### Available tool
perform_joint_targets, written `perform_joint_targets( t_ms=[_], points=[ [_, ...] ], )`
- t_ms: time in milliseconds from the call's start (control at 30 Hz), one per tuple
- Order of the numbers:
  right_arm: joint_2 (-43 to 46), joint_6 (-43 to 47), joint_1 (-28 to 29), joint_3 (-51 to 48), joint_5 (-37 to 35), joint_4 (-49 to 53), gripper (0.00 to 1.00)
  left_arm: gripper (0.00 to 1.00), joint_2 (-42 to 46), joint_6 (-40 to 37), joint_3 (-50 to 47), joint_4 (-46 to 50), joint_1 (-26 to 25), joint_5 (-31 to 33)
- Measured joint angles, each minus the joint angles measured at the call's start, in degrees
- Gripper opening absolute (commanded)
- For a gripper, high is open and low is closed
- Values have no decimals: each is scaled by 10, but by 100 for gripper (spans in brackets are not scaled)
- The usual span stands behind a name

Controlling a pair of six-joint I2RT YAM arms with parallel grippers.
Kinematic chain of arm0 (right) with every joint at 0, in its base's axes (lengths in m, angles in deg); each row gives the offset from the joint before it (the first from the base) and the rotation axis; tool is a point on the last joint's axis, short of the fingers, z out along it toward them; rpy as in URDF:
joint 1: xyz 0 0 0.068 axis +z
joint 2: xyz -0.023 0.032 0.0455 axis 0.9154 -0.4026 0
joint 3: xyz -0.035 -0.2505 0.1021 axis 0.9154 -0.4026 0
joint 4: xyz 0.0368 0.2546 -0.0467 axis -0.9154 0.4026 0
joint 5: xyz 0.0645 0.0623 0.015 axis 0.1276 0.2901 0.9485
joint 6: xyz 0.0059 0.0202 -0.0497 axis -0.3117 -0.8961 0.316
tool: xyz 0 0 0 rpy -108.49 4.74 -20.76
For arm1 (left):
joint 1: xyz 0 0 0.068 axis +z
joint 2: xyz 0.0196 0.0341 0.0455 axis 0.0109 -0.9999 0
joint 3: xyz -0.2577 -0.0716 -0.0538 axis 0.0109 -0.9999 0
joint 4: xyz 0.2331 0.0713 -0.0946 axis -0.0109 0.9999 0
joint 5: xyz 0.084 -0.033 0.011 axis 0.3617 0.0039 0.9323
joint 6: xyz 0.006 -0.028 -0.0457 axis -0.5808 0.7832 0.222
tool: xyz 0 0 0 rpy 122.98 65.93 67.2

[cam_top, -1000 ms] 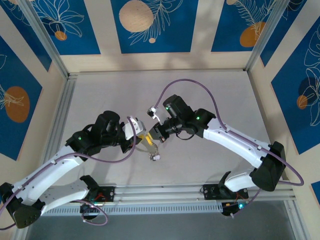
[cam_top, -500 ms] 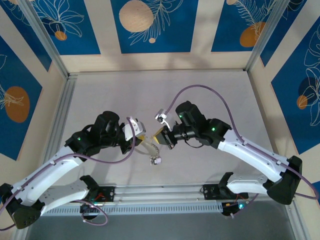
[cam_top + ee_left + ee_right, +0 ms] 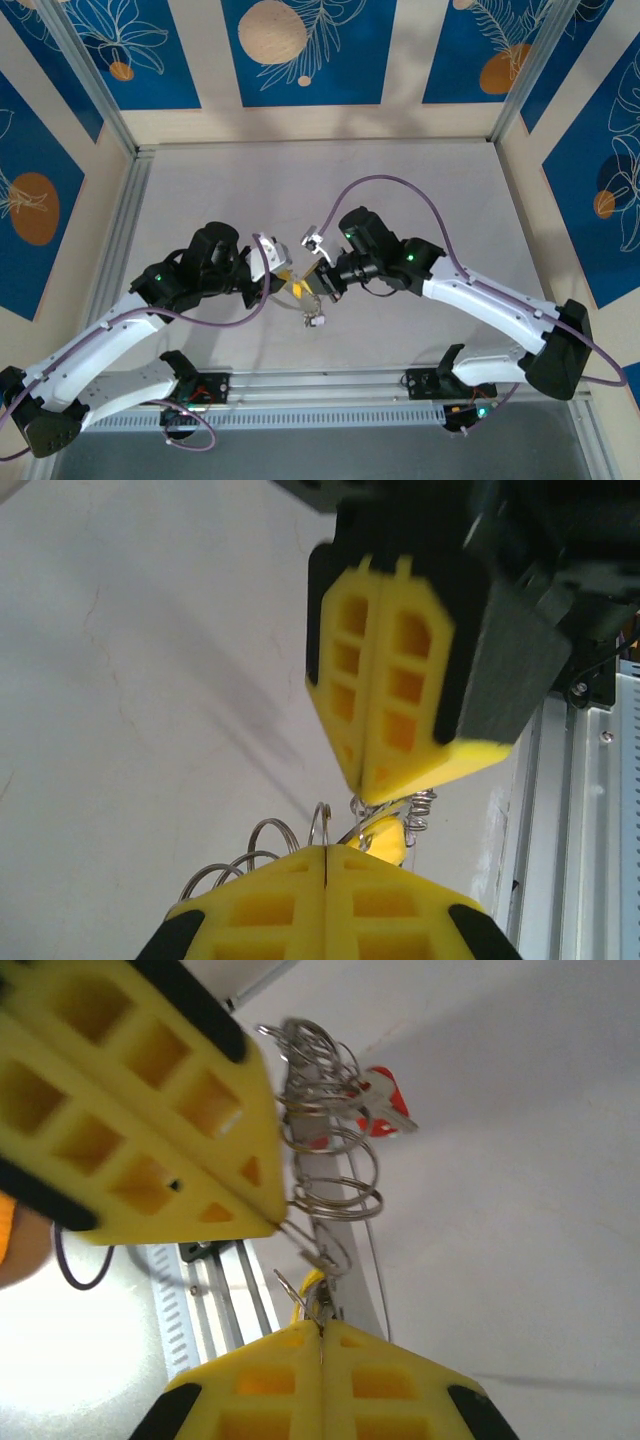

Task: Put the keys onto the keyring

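— Where's the keyring?

— Its thin wire (image 3: pixel 312 1250) runs between my two sets of fingertips, over the middle of the table (image 3: pixel 420 200). My right gripper (image 3: pixel 322 282) is pinched tight on it.

— And the left?

— My left gripper (image 3: pixel 284 278) is clenched too, its tip against the wire. I cannot tell whether it nips it. The keys (image 3: pixel 385 1110) bunch just beside on small rings, a red tag among them.
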Motion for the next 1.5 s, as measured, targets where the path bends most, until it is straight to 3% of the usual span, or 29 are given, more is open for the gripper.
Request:
perform_joint_targets(
  t_ms=[833, 1200, 1500],
  points=[
    [-7, -104, 57, 17, -205, -29, 0, 0, -23, -2, 0, -8, -4, 88],
    [-52, -122, 67, 28, -217, -8, 0, 0, -47, -2, 0, -7, -4, 110],
    [-36, -179, 23, -4, -177, -34, 0, 0, -52, 11, -6, -7, 22, 106]
  ],
)
